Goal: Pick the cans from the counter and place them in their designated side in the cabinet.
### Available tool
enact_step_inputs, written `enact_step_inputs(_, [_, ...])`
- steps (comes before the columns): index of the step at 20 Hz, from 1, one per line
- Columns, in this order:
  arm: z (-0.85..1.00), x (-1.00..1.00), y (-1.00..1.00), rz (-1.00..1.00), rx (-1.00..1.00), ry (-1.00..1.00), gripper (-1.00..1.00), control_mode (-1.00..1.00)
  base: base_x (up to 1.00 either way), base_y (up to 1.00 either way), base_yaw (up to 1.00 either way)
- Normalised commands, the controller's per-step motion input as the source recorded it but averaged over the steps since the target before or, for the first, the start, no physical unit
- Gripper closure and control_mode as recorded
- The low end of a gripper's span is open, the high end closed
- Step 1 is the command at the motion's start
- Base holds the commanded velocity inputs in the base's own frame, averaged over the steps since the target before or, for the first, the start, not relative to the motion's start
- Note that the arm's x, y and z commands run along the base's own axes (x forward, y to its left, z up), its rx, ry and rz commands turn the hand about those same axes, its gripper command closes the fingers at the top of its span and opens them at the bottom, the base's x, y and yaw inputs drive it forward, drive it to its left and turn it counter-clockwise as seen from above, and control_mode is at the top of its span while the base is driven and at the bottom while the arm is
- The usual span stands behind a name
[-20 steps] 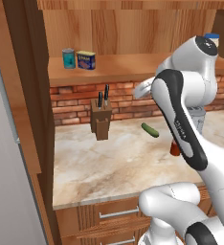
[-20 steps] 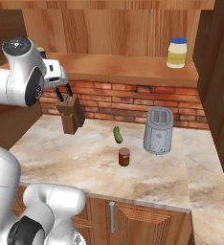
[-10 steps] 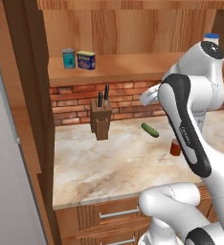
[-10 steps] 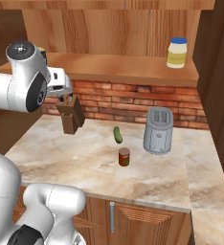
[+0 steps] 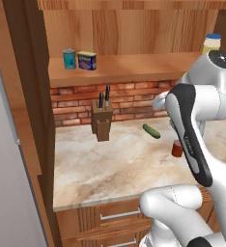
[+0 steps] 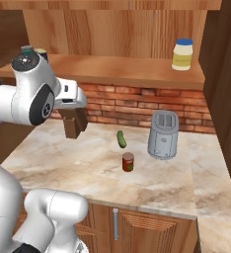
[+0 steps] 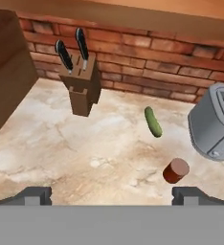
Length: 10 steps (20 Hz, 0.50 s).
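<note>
The claw (image 7: 112, 195) is wide open and holds nothing, the red-brown can (image 7: 175, 171) stands mid-bench (image 7: 61, 153) beside the toaster (image 7: 214, 127), and the blue can (image 5: 87, 61) sits at the cabinet shelf's (image 5: 129, 65) left end.

Two cans shelved, one waiting on the bench.
The dark blue can (image 5: 87, 61) with its yellow label stands upright at the left end of the cabinet (image 5: 134, 65) shelf. The red-brown can (image 6: 128, 162) stands upright on the beige marble bench (image 6: 78, 165), well apart from the cabinet above.
</note>
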Motion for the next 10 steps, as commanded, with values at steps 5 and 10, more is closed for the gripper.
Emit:
enact_step_inputs(5, [-0.23,-0.02,-0.44,-0.13,0.0,0.11,-1.0,-1.0,0.0,0.0,0.0])
enact_step_inputs(10, [-0.28,0.0,-0.35,-0.11,0.0,0.15,-1.0,-1.0,0.0,0.0,0.0])
